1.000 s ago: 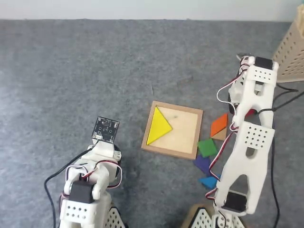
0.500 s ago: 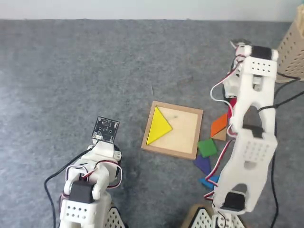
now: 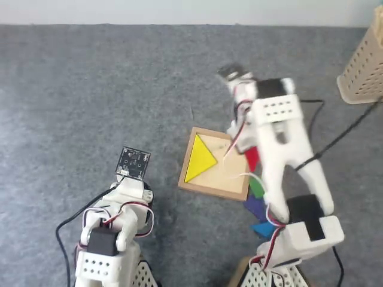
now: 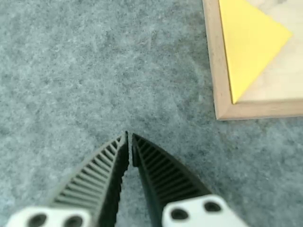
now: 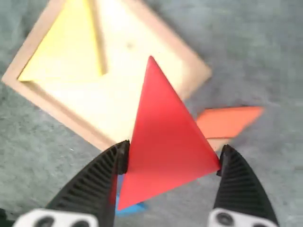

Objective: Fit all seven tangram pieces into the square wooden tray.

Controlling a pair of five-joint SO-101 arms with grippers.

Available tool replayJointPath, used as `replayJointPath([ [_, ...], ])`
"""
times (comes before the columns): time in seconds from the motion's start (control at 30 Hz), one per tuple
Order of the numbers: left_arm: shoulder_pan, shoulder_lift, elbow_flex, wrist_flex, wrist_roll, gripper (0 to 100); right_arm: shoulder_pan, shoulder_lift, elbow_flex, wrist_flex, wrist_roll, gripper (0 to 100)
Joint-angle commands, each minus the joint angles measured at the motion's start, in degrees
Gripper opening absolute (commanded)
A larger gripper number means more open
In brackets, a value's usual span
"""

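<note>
The red triangle (image 5: 163, 142) is being held over the tray (image 5: 52, 111) edge.
Pinched by the right claw (image 5: 174, 147), its apex is being pointed into the tray's bare half, beside the yellow triangle (image 5: 66, 52).

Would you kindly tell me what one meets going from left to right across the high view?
left arm → yellow triangle in the tray → red triangle → beige perforated block

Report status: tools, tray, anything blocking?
Left tool shut, empty, over grey felt mat. Right tool shut on large red triangle piece, above edge of square wooden tray. Yellow triangle piece lies in tray; remaining floor looks bare.
</note>
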Motion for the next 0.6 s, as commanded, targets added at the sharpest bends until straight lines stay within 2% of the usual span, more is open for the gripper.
replayJointPath([
  [0.0, 0.35, -1.23, -1.1, 0.35, 0.44, 1, -2.68, -2.15, 1.05, -3.21, -9.85, 19.1],
  [0.1, 0.35, -1.23, -1.1, 0.35, 0.44, 1, -3.91, 0.31, 1.05, -5.85, -18.55, 19.1],
  [0.3, 0.35, -1.23, -1.1, 0.35, 0.44, 1, -5.23, 5.32, 0.88, -12.53, -28.4, 19.1],
  [0.5, 0.35, -1.23, -1.1, 0.35, 0.44, 1, -9.8, 9.98, 0.7, -17.19, -52.92, 19.4],
  [0.57, 0.35, -1.23, -1.1, 0.35, 0.44, 1, -11.38, 10.59, -0.79, -16.92, -57.93, 19.4],
])
